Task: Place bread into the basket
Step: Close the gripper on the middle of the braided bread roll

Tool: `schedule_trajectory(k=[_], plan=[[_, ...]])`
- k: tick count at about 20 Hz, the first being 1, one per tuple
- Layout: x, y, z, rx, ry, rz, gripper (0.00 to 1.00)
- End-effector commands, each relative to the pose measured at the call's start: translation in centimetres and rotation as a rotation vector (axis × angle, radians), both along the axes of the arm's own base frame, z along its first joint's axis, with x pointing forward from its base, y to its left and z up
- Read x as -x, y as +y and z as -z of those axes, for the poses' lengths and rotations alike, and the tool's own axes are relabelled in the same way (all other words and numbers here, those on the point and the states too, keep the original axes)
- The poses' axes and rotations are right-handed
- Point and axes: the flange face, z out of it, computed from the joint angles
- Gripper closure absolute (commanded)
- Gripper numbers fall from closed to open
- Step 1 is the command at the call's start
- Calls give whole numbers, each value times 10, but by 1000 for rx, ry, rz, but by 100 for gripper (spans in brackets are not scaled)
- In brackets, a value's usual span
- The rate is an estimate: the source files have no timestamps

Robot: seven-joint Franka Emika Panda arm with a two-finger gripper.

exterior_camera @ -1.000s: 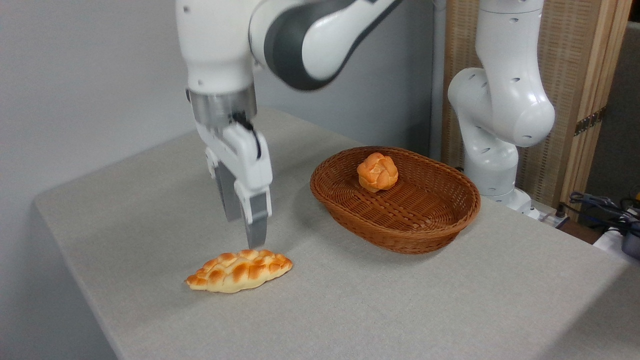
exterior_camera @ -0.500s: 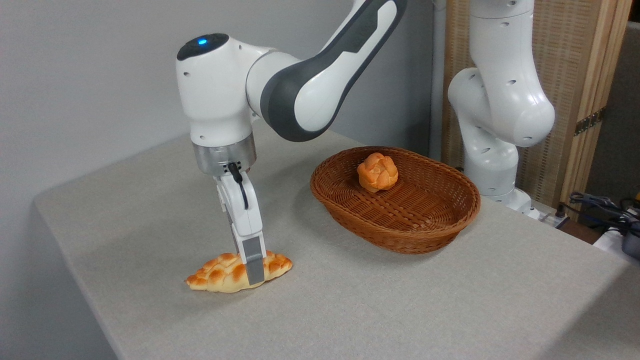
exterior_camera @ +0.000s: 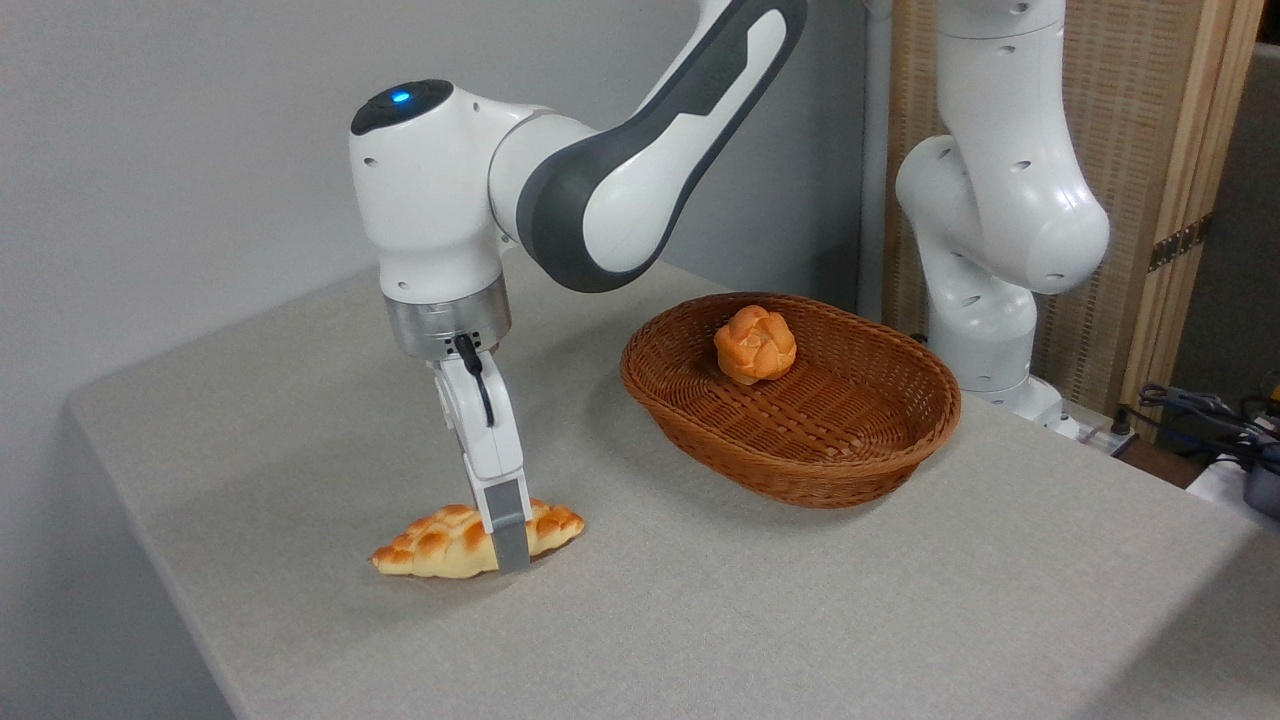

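**Camera view: gripper down at the bread, nothing lifted yet**

Camera shows the gripper [exterior_camera: 505, 545] lowered straight onto the bread [exterior_camera: 440, 540], which lies flat on the table [exterior_camera: 700, 620] toward its front-left corner, well apart from the basket [exterior_camera: 800, 480]. One grey finger [exterior_camera: 510, 535] stands in front of the loaf at about its middle, its tip down at the table surface. The other finger is hidden behind the loaf, so the fingers seem to straddle it, but whether they are already pinching it or merely spread around it cannot be told from this angle.

The loaf rests on the cloth with both pointed ends down; it shows no sign of being raised.

The basket sits near the middle of the table toward the back-right edge, beside the robot's base [exterior_camera: 985, 350]. It already holds a small round orange bun [exterior_camera: 755, 343] against its far rim, and most of its woven floor is free.

As a judgement, the task is at the grasp stage, roughly a third done: the approach looks complete, while closing on the loaf, lifting, carrying it across to the right and letting it go inside the basket all remain.
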Motion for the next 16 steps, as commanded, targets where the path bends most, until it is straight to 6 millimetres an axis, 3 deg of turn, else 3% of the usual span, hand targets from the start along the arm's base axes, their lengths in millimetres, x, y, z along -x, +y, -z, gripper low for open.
schedule_trajectory(k=[1, 3, 8, 16], plan=[[-1, -4, 6, -12, -1, 24, 54], [-1, -5, 6, -10, -1, 25, 57], [-1, -5, 7, -10, 4, 27, 82], [0, -9, 6, -9, 6, 35, 91]])
